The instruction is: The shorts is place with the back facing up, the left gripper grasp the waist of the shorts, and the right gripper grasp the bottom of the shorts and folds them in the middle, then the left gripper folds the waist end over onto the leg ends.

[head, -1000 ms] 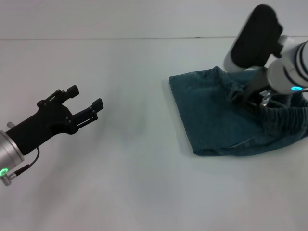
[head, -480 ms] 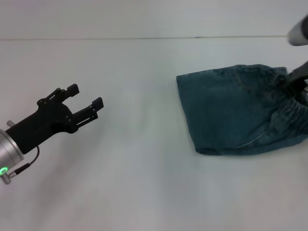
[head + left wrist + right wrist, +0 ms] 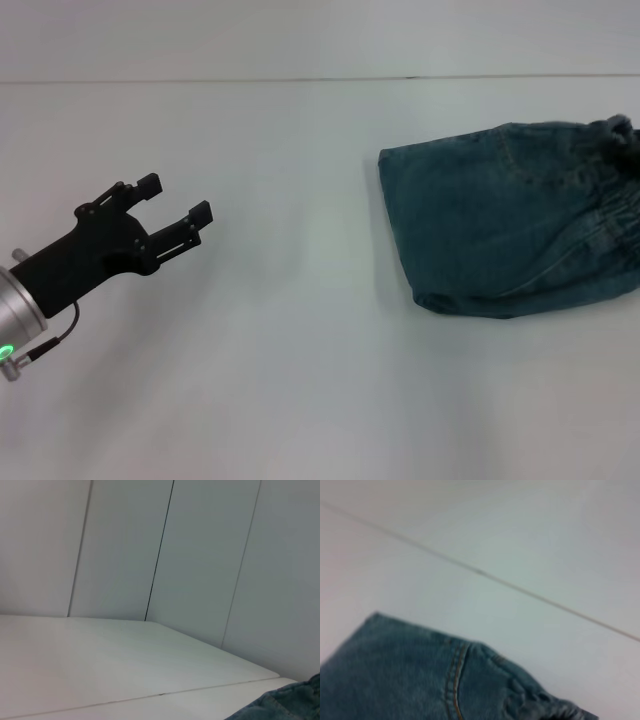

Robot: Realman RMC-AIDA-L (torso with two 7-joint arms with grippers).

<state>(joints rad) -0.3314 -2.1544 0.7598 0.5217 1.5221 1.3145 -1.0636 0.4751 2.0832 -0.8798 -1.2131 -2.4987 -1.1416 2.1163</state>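
Blue denim shorts (image 3: 505, 218) lie folded into a compact rectangle at the right of the white table (image 3: 300, 380), the elastic waist (image 3: 615, 205) gathered at the right edge. A corner of the shorts (image 3: 420, 680) with orange stitching shows in the right wrist view, and a small bit of the shorts (image 3: 295, 705) shows in the left wrist view. My left gripper (image 3: 178, 200) hovers open at the left, far from the shorts, nothing between its fingers. The right gripper is out of view.
A thin seam (image 3: 300, 79) runs across the table's far side. Pale wall panels (image 3: 200, 555) stand behind the table in the left wrist view.
The right arm has drawn off to the right and left the head view, still holding the shorts by the waist. The folded shorts have shifted slightly right, their waist end held up off the table. The left arm has barely moved.
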